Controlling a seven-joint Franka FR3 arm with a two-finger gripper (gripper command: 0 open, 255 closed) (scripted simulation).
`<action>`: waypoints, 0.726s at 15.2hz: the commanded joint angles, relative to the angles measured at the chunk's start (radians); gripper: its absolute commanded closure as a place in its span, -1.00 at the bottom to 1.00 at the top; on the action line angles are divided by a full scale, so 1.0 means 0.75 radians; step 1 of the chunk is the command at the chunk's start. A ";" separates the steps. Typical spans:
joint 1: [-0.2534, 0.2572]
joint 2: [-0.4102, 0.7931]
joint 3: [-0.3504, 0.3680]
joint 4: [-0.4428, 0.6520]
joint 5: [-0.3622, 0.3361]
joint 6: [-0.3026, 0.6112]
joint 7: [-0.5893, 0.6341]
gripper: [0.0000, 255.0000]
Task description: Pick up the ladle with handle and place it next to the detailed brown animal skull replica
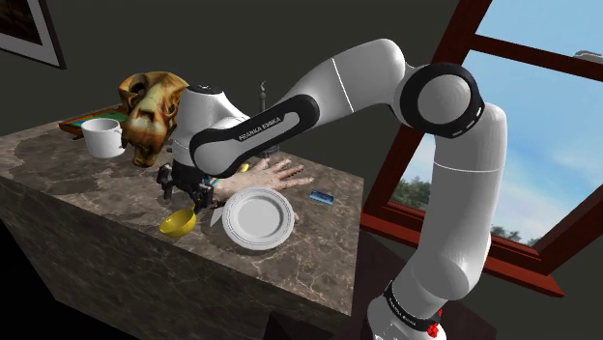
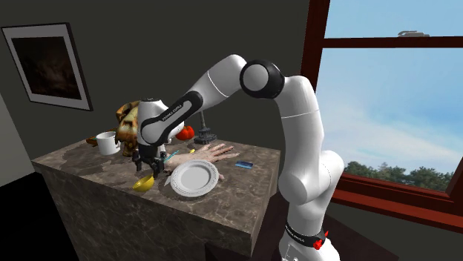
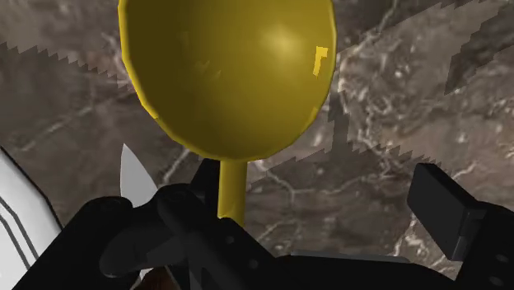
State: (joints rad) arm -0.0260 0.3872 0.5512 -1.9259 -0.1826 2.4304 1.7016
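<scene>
The yellow ladle [image 1: 178, 224] has its round bowl low over the marble counter, near the front edge, between the white plate and the brown animal skull [image 1: 153, 111]. My gripper [image 1: 193, 199] hangs right above the ladle's handle end. In the wrist view the bowl [image 3: 226, 74] lies ahead of the gripper [image 3: 317, 188]. The thin handle [image 3: 231, 188] runs back beside one black finger [image 3: 193, 198], while the other finger [image 3: 441, 206] stands far off it. The gripper is open and the handle is not clasped. The skull [image 2: 127, 121] stands at the counter's back, a hand's breadth beyond the ladle [image 2: 143, 181].
A white mug [image 1: 101, 135] stands beside the skull. A white plate [image 1: 258, 218] lies close beside the ladle, and a flesh-coloured hand model [image 1: 275, 176] lies behind it. A small blue object [image 1: 321, 198] lies nearer the window. A red round object [image 2: 185, 133] stands at the back. The counter's front edge [image 1: 145, 241] is close.
</scene>
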 commanded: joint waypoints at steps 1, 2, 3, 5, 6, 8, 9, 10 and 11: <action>-0.024 -0.051 0.020 0.000 0.036 -0.045 -0.025 -1.00; -0.038 -0.084 0.033 0.002 0.061 -0.077 -0.041 -1.00; -0.049 -0.110 0.042 0.006 0.080 -0.103 -0.053 -1.00; -0.048 -0.111 0.041 0.005 0.080 -0.103 -0.053 -1.00; -0.048 -0.111 0.041 0.005 0.080 -0.103 -0.053 -1.00; -0.048 -0.111 0.041 0.006 0.080 -0.103 -0.053 -1.00; -0.048 -0.111 0.041 0.006 0.080 -0.103 -0.053 -1.00; -0.048 -0.111 0.041 0.006 0.080 -0.103 -0.053 -1.00; -0.048 -0.111 0.041 0.006 0.080 -0.103 -0.053 -1.00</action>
